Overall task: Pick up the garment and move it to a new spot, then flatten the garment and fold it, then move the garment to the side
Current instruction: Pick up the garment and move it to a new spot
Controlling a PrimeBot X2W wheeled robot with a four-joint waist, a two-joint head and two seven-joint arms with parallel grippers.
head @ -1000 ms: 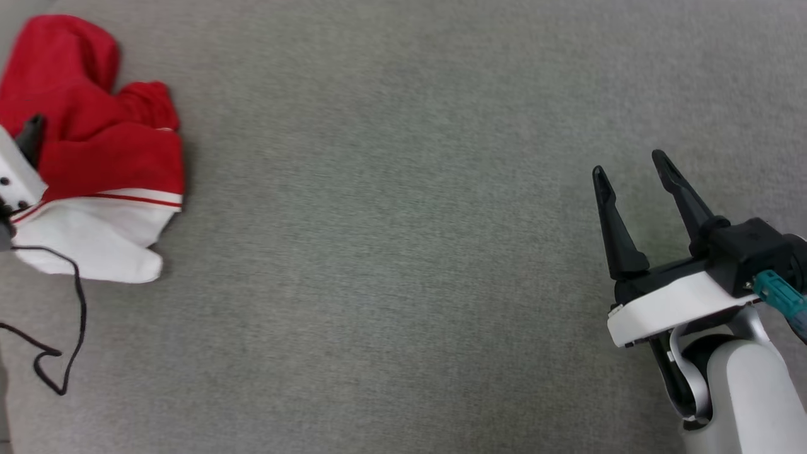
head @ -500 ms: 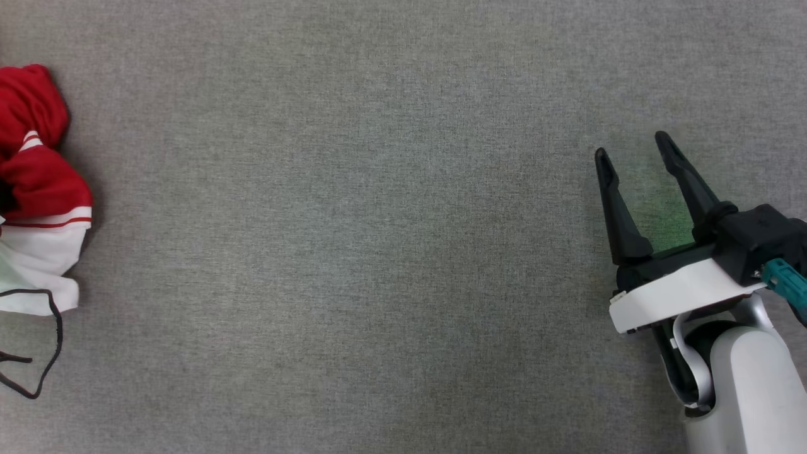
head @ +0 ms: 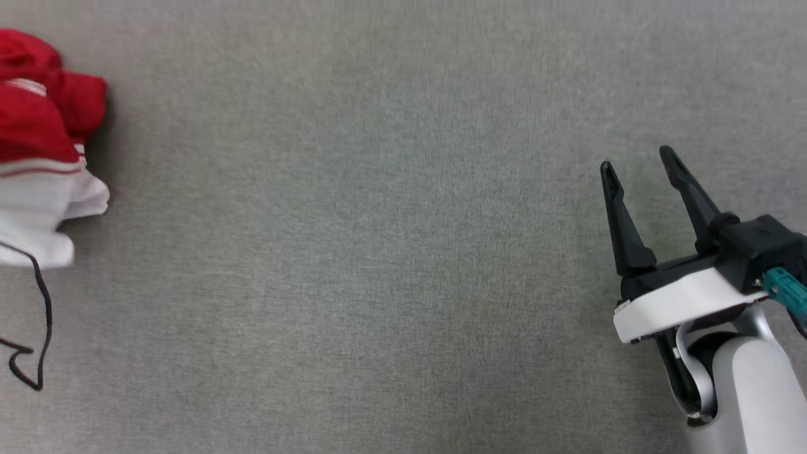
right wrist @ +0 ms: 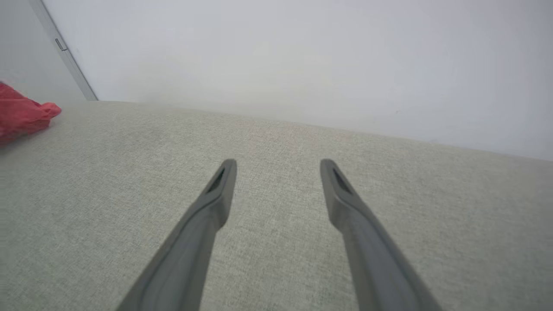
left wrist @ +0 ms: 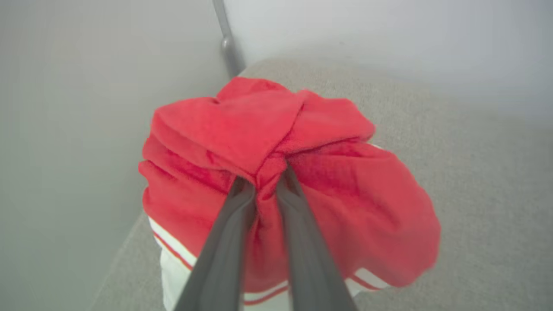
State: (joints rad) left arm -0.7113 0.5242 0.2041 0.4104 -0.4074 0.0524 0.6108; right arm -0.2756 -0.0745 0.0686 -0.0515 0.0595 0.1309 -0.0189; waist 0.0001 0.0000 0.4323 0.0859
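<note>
The garment (head: 38, 145) is a bunched red and white heap at the far left edge of the head view, on the grey fabric surface. In the left wrist view my left gripper (left wrist: 263, 179) is shut on a pinched fold of the garment (left wrist: 345, 185), red cloth squeezed between its two fingers. A red corner of the garment (right wrist: 23, 114) shows at the far left of the right wrist view. My right gripper (head: 637, 167) stands open at the lower right of the head view, above bare surface, and my right gripper (right wrist: 278, 166) holds nothing.
A thin black cable (head: 41, 315) hangs in a loop at the left edge below the garment. The grey fabric surface (head: 378, 252) stretches wide between the two arms. A pale wall (right wrist: 302, 56) and a metal post (left wrist: 224, 39) stand behind the surface.
My left gripper has shut on the garment. The garment still sits at the left edge of the head view. My right gripper stays open in place.
</note>
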